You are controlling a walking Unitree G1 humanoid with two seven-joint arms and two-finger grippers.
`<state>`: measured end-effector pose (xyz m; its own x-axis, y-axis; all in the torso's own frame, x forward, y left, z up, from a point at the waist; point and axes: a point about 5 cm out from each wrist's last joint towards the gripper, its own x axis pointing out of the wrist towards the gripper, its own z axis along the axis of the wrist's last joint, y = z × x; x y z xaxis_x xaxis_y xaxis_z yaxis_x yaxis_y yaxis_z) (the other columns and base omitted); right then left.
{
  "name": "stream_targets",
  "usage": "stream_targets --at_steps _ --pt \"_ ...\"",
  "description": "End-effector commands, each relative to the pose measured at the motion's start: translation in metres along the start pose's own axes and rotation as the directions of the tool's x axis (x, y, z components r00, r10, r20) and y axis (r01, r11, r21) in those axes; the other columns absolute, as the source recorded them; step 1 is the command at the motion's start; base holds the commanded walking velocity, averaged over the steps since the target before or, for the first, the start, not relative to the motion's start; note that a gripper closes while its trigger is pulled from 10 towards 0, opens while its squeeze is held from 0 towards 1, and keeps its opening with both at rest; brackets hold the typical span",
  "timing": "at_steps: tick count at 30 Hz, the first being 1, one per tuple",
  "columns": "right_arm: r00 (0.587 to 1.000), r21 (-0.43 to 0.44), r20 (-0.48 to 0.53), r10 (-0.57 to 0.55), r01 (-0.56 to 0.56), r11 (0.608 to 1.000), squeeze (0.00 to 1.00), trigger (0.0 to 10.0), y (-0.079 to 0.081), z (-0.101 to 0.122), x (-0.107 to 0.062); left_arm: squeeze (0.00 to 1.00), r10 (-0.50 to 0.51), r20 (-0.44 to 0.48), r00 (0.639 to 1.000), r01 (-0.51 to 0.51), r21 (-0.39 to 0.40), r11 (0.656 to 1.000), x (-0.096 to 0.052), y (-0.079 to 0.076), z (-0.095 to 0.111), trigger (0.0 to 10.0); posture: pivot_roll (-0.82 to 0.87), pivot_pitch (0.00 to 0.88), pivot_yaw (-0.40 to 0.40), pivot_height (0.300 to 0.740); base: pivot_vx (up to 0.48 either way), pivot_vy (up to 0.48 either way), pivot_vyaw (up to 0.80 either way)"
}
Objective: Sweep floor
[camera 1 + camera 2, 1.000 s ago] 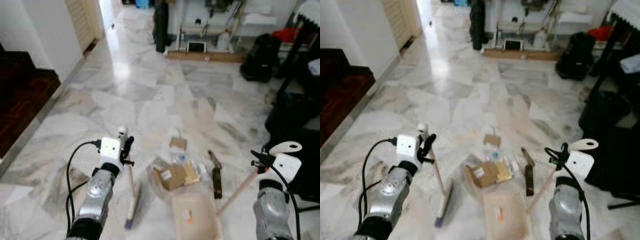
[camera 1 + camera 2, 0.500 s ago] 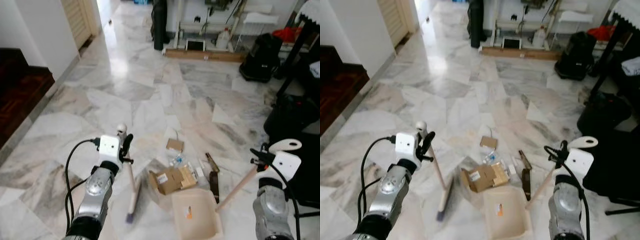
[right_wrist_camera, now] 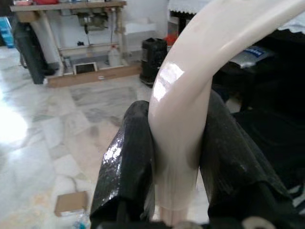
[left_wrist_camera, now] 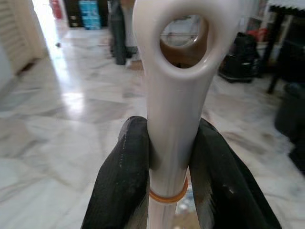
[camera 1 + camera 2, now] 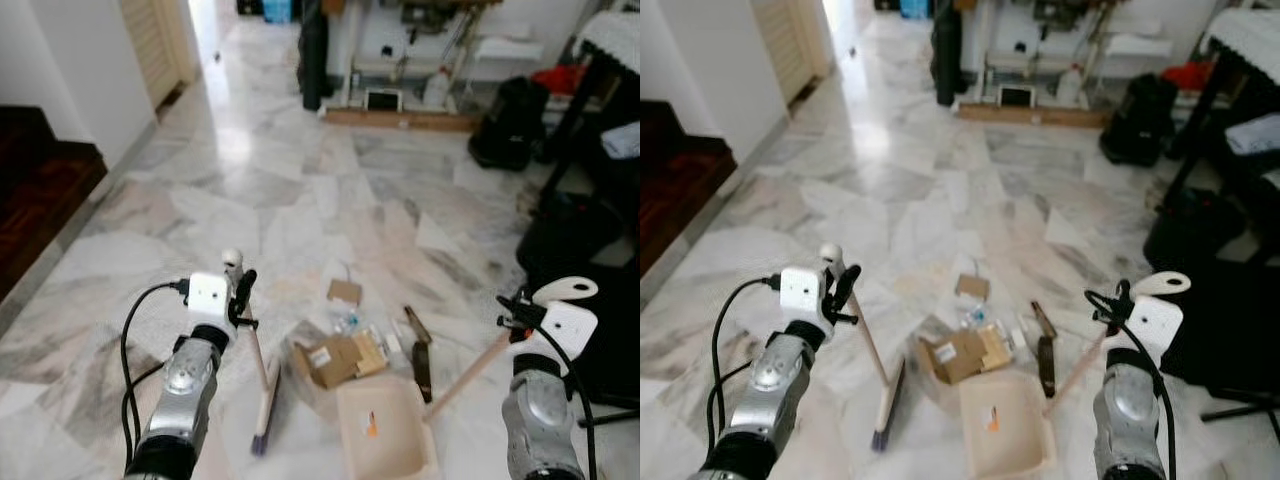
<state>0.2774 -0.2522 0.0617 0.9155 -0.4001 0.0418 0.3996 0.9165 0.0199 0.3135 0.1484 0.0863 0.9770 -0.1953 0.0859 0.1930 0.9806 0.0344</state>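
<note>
The broom [image 5: 262,375] had a pale stick with a white cap and a hanging hole at the top, and its brush head rested on the floor just left of the rubbish. The left gripper [image 4: 164,157] was clamped on the top of this stick. The right gripper [image 3: 176,148] was clamped on the cream handle of the dustpan [image 5: 385,432], whose pale tray lay flat on the floor just below the rubbish pile [image 5: 345,352]. The pile was flattened cardboard, a small box and a dark strip. The floor [image 5: 270,190] was glossy grey-white marble with a bright reflection further ahead. On the left stood a white wall [image 5: 70,60] with a dark wooden step beside it. On the right were black bags [image 5: 505,120] and a dark table leg, near the dustpan side. Ahead the floor stayed open up to a white table [image 5: 410,40] at the far wall.
</note>
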Motion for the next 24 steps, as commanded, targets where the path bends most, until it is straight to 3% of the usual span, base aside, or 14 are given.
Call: stream_targets --at_steps 1,9,14,19,24 --pt "0.999 0.000 0.052 0.003 -0.003 1.000 0.00 10.0 0.0007 0.0102 0.0039 0.00 0.004 0.020 1.000 -0.004 0.010 1.000 0.0031 0.0026 0.0061 10.0 0.07 0.081 -0.031 0.740 0.000 0.480 0.00" --pt "0.999 0.012 0.044 0.001 -0.002 1.000 0.00 10.0 0.0019 0.0092 0.0038 0.00 0.006 0.021 1.000 -0.006 0.015 1.000 0.0032 0.0049 0.0070 10.0 0.08 0.081 -0.028 0.740 0.000 0.480 0.00" --pt "0.999 0.014 0.039 -0.003 0.002 1.000 0.00 10.0 0.0016 0.0086 0.0040 0.00 0.004 0.020 1.000 -0.004 0.016 1.000 0.0033 0.0052 0.0071 10.0 0.08 0.081 -0.025 0.740 0.000 0.479 -0.65" --pt "0.999 0.011 0.049 -0.001 0.000 1.000 0.00 10.0 0.0024 0.0096 0.0039 0.00 0.003 0.023 1.000 -0.003 0.016 1.000 0.0036 0.0045 0.0077 10.0 0.08 0.079 -0.024 0.740 0.000 0.453 0.00" --pt "0.999 0.019 0.038 -0.002 0.002 1.000 0.00 10.0 0.0028 0.0086 0.0044 0.00 0.001 0.034 0.999 -0.002 0.026 1.000 0.0044 0.0055 0.0098 10.0 0.08 0.078 -0.024 0.740 0.000 0.263 -0.12"
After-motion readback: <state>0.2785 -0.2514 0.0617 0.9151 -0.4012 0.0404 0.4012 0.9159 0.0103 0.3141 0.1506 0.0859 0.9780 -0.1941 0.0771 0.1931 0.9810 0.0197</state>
